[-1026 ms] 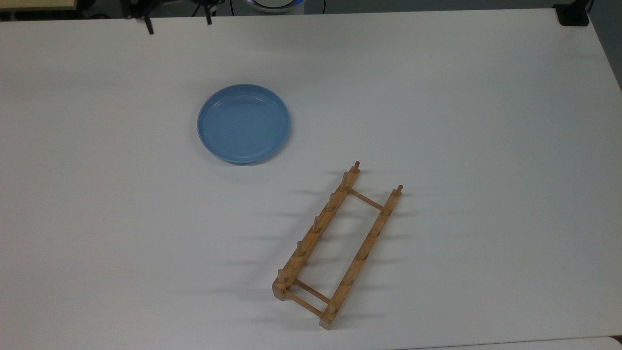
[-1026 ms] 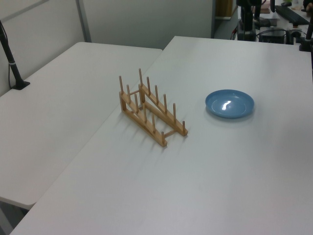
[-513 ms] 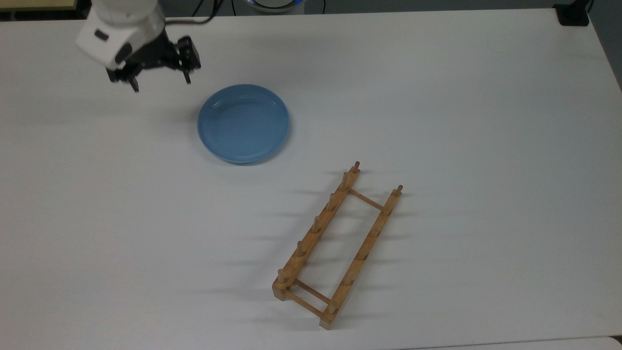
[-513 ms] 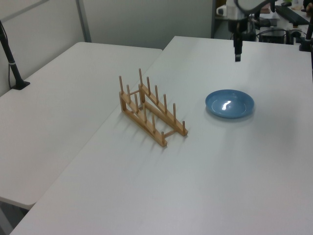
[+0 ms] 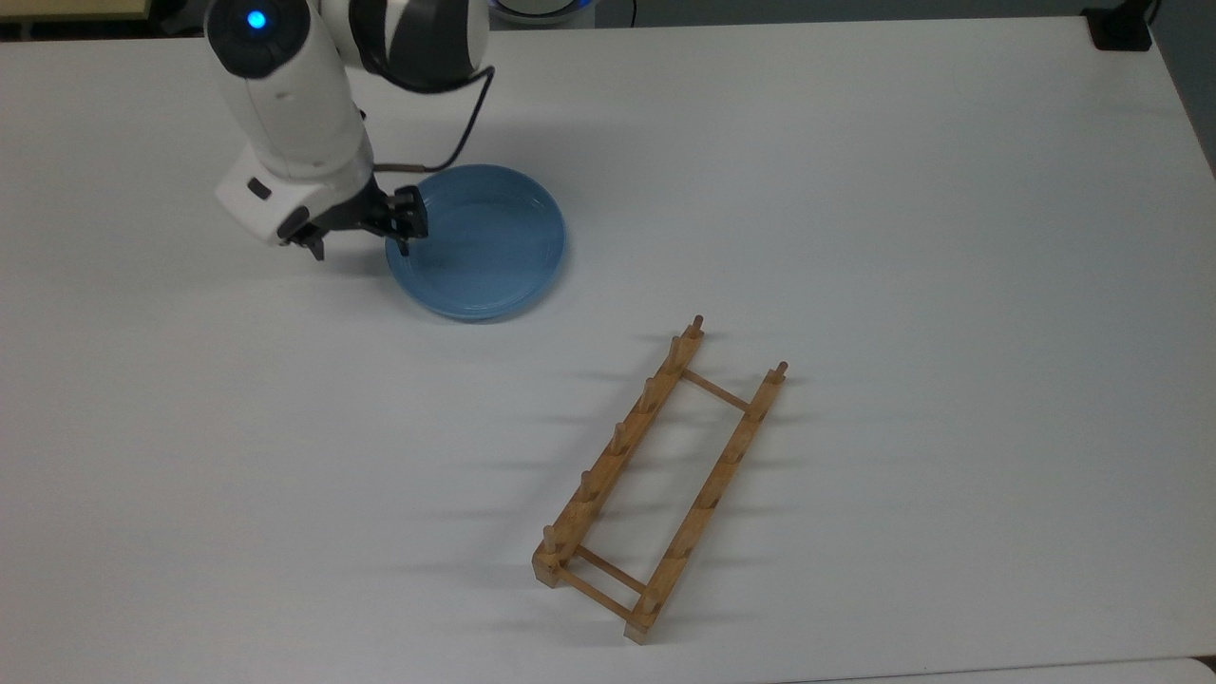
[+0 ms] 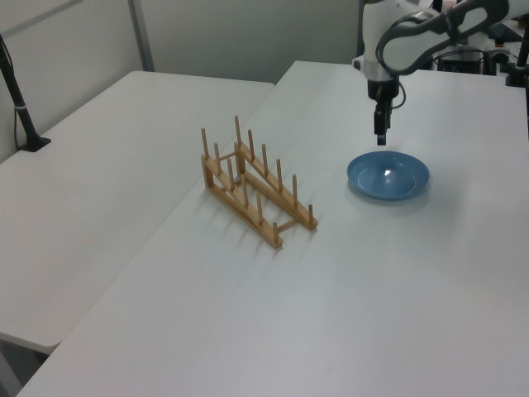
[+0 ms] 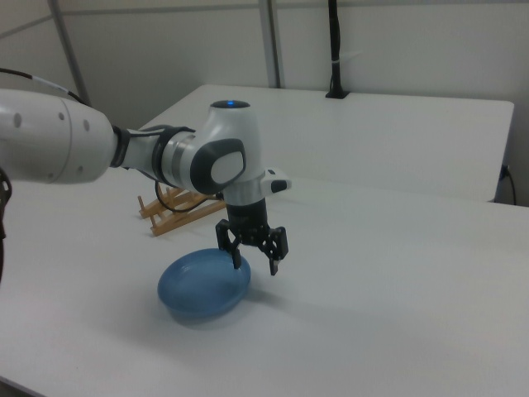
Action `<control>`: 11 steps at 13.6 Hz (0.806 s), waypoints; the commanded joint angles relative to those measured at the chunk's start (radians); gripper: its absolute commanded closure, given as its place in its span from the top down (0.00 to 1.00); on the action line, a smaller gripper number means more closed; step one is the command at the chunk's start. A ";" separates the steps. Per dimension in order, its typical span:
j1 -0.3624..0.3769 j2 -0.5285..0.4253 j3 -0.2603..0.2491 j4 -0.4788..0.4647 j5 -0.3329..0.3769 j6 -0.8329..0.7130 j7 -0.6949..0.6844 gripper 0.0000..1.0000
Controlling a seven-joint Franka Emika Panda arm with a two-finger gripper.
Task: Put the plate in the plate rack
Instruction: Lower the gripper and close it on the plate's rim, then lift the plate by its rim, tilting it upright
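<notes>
gripper (image 7: 256, 262) of mine hangs spread open over the round light-blue glossy plate (image 5: 484, 242)'s rim, on the white table (image 5: 855, 190), well apart from the light-brown wooden pegged plate rack (image 5: 655, 484).

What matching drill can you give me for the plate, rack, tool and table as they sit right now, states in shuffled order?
Things:
1. plate
2. plate rack
3. tool
4. table

States:
A. white, bearing both items
B. open, over the plate's rim at the top view's left
C. wooden, no plate in it
D. light blue, lying flat

Pairs: 1-D, 2-C, 3-B, 4-A
</notes>
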 commanded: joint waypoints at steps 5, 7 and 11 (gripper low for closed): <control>0.043 0.044 0.004 -0.006 0.024 0.051 0.166 0.42; 0.045 0.044 0.006 -0.008 0.038 0.052 0.166 0.26; 0.046 0.050 0.012 -0.012 0.052 0.117 0.178 0.00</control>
